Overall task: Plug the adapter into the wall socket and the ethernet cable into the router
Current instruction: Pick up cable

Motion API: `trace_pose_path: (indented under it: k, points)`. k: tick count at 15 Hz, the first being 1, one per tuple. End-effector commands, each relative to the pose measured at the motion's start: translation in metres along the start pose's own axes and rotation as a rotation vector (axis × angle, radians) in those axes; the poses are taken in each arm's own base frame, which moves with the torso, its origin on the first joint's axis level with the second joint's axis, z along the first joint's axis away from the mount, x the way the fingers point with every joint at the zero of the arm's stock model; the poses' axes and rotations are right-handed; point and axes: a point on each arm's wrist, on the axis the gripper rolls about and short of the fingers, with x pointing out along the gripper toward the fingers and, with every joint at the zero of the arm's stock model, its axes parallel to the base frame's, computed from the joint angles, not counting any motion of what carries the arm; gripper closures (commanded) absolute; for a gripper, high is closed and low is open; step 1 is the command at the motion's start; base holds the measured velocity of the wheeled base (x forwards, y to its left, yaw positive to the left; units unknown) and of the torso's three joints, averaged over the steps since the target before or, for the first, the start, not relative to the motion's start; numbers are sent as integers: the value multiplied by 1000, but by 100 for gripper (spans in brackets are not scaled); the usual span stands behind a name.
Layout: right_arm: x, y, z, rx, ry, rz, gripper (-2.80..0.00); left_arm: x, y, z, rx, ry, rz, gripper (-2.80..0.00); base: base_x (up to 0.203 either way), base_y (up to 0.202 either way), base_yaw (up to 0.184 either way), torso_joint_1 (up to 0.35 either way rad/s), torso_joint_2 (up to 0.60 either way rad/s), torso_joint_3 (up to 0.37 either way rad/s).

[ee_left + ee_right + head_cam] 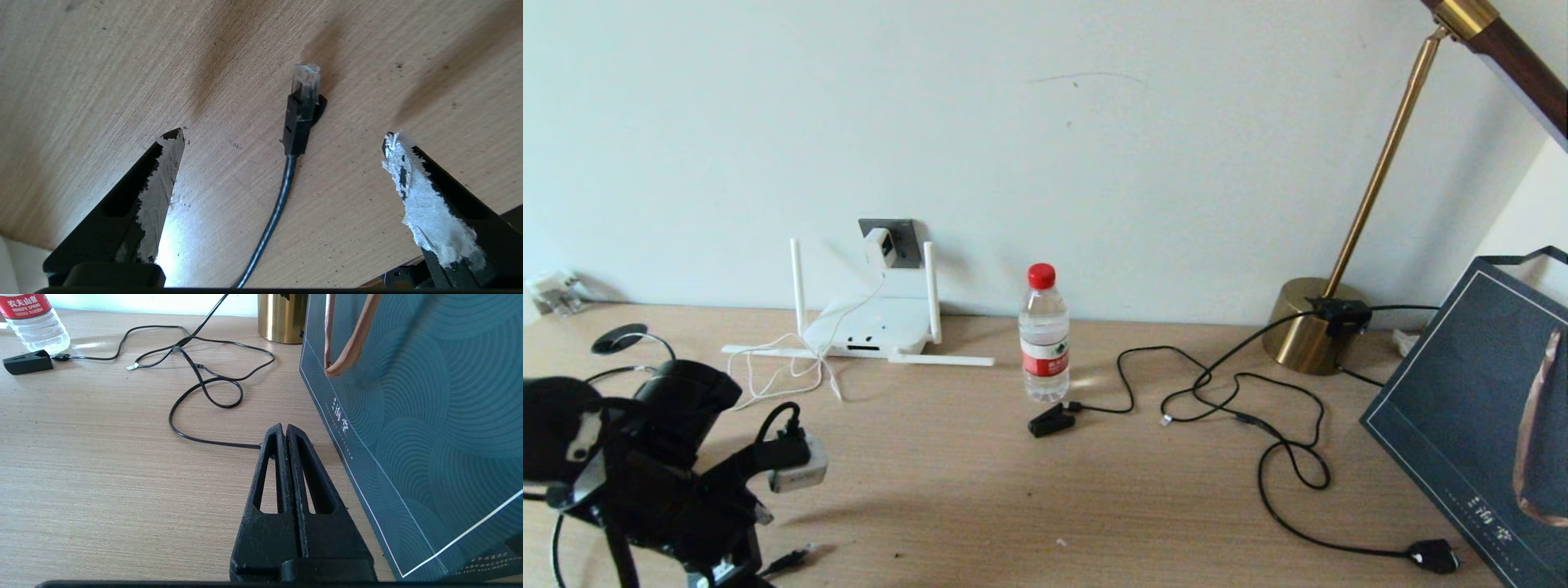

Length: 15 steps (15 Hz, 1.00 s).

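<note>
Red-labelled bottle [32,322] reads 农夫山泉; left hand [282,139] gapes over ethernet cable [300,118], right hand [286,430] pinched together.

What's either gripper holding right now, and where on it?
Nothing. The left gripper is open above the ethernet cable plug lying on the table, not touching it. The right gripper is shut and empty.

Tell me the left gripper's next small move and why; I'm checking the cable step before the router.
Probably lower and close. The left gripper is open above the table, the ethernet cable plug lying unheld between its fingers, and the adapter already sits in the wall socket.
</note>
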Motion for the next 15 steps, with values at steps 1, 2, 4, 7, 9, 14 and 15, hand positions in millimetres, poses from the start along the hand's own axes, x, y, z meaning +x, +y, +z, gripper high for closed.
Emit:
trace_pose_path:
  k: [1, 2, 4, 7, 9, 14, 15]
  points:
    - [0, 0, 0, 0, 1, 0, 0, 4, 2, 1, 7, 11, -11, -280, 0, 0, 0, 0, 0, 0]
    - [0, 0, 0, 0, 1, 0, 0, 4, 2, 0, 7, 12, -12, -280, 0, 0, 0, 0, 0, 0]
    - [0, 0, 0, 0, 1, 1, 0, 5, 3, -2, 11, 15, -12, 0, 0, 0, 0, 0, 0, 0]
    - [0, 0, 0, 0, 1, 0, 0, 5, 4, -4, 16, 19, -14, 0, 0, 0, 0, 0, 0, 0]
    - [0, 0, 0, 0, 1, 1, 0, 8, 4, -5, 12, 26, -23, 0, 0, 0, 0, 0, 0, 0]
    - [0, 0, 0, 0, 1, 1, 0, 1, -4, -8, 19, 1, -26, 0, 0, 0, 0, 0, 0, 0]
    - [0, 0, 0, -1, 2, 0, 0, -5, -7, -8, 23, -33, -23, 0, 0, 0, 0, 0, 0, 0]
